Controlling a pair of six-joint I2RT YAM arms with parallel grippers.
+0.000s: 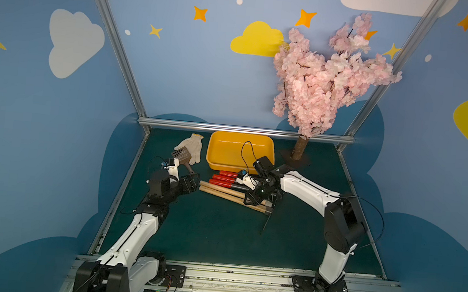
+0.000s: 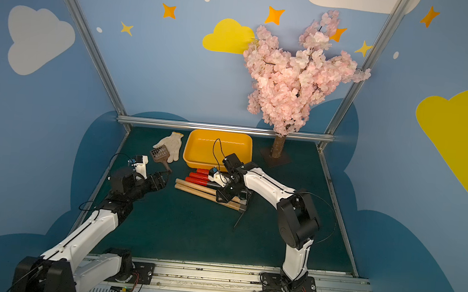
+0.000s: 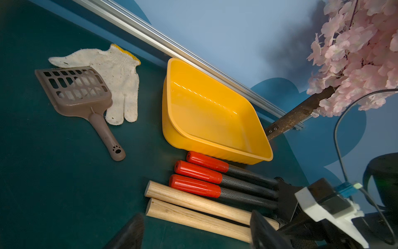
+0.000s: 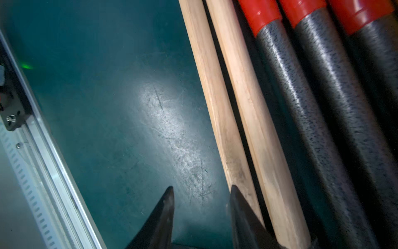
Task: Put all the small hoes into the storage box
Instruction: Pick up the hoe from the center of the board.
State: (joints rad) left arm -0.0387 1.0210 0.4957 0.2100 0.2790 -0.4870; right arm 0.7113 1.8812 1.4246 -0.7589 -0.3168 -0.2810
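1. The right gripper (image 4: 201,187) hangs low over the green mat (image 1: 219,232). Its fingers are spread with only bare mat between them. One fingertip (image 4: 241,207) sits right at the edge of the nearest wooden handle, not around it yet.
2. The small hoe (image 1: 231,199) is most likely that nearest wooden-handled tool. Its head is buried under the right arm though, so no guarantees. It lies flat on the mat, this side of the storage box (image 1: 225,165), not in it.
3. Its long axis runs across the table, butt end toward the robot's left, head end toward the right and a bit nearer the robot.
4. Handling guess: stiff, smooth, round, head-heavy and keen to roll. It's snug against the second wooden handle (image 4: 249,107), so pinching across the shaft near the head looks best.
5. Three red-gripped tools (image 3: 196,186) lie parallel just beyond.
6. The left gripper (image 3: 197,215) hovers by the butt ends, fingers wide apart, holding nothing.
7. The storage box is empty. The handle looks about as long as the box, so it'll probably go in at an angle.
8. A work glove (image 1: 192,147) and a brown scoop (image 1: 181,155) sit off to the left.
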